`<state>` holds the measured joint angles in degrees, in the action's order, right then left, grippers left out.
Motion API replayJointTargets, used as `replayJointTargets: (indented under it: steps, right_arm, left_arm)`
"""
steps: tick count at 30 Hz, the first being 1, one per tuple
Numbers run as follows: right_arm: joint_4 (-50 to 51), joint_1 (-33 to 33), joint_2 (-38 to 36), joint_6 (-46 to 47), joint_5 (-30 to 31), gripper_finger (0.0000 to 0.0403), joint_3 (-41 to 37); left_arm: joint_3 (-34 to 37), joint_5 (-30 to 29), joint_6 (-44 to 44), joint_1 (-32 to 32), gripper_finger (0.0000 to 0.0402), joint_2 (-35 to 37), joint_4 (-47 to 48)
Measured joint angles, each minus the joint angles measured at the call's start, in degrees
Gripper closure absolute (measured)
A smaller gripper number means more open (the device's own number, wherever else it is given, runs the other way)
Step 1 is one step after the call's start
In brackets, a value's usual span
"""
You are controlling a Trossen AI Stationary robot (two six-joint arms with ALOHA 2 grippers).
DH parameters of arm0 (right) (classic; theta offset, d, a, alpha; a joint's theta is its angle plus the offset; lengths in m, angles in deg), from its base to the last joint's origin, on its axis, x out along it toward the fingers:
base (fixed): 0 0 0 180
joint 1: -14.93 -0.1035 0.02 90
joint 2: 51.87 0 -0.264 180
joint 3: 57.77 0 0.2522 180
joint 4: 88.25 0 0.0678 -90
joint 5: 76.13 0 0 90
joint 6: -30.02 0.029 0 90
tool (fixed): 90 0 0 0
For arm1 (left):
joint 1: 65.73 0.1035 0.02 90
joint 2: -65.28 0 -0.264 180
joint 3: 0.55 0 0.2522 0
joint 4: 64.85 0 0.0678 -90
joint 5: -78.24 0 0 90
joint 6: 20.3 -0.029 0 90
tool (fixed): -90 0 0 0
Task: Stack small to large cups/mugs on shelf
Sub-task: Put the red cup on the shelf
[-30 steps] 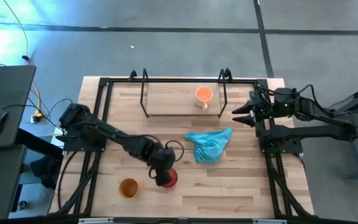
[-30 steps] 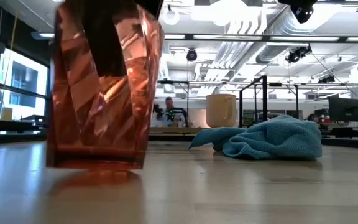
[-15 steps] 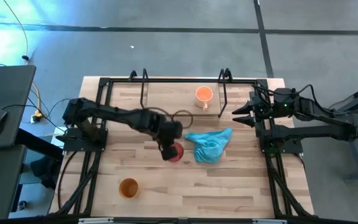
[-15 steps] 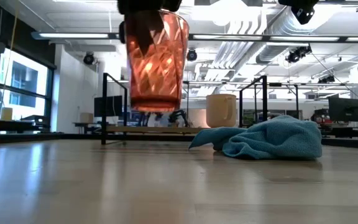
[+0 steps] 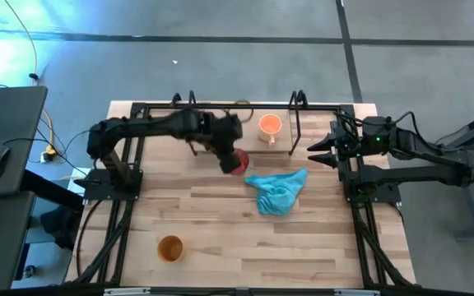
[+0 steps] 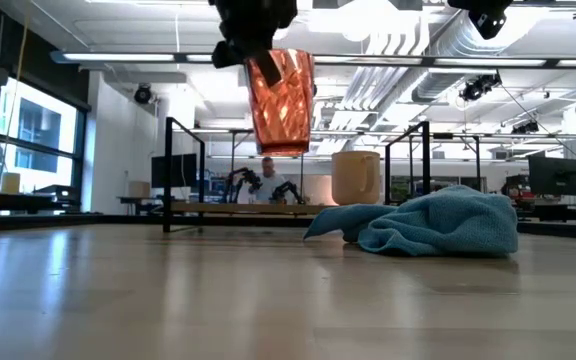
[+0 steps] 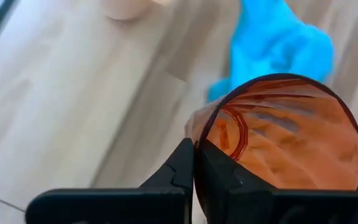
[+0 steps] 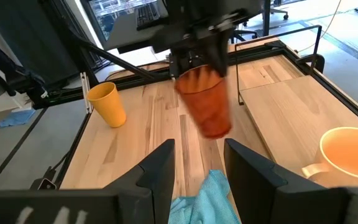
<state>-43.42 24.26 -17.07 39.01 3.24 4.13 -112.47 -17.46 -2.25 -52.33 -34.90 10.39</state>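
Observation:
The red ribbed cup (image 5: 237,162) hangs in the air in my left gripper (image 5: 225,153), just in front of the shelf (image 5: 257,146); the low view shows this cup (image 6: 281,100) high above the tabletop. The light orange mug (image 5: 270,126) stands on the shelf board near its right end. The yellow-orange cup (image 5: 169,247) stands on the table near the near-left corner. My right gripper (image 8: 197,168) is open and waits at the table's right edge (image 5: 323,150). My left gripper holds the red cup by its rim (image 7: 196,127), pinched with one finger (image 7: 219,177) inside the cup and the other (image 7: 180,168) outside. The fingers come from above, pointing down. The cup is lifted clear, mouth up, slightly tilted.
A crumpled turquoise cloth (image 5: 278,191) lies on the table right of centre, just near of the shelf and below the held cup's right side. Thin black rods (image 5: 293,123) frame the shelf. A person (image 6: 268,180) shows in the room beyond the table.
My left gripper has carried the red cup from just above the table's near-left area up and toward the far edge, slightly rightward, to the shelf's front. The cup has risen well clear of the tabletop. The grip has stayed shut on the rim.

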Motion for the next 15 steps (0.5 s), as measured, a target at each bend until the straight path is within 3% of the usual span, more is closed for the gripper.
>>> replayJointTargets:
  steps: [15]
  right_arm:
    - [0.0,0.0,0.0,0.0,0.0,0.0272,0.0]
  left_arm:
    - [-0.5,-0.4,-4.3,13.0,0.0401,0.0,-3.7]
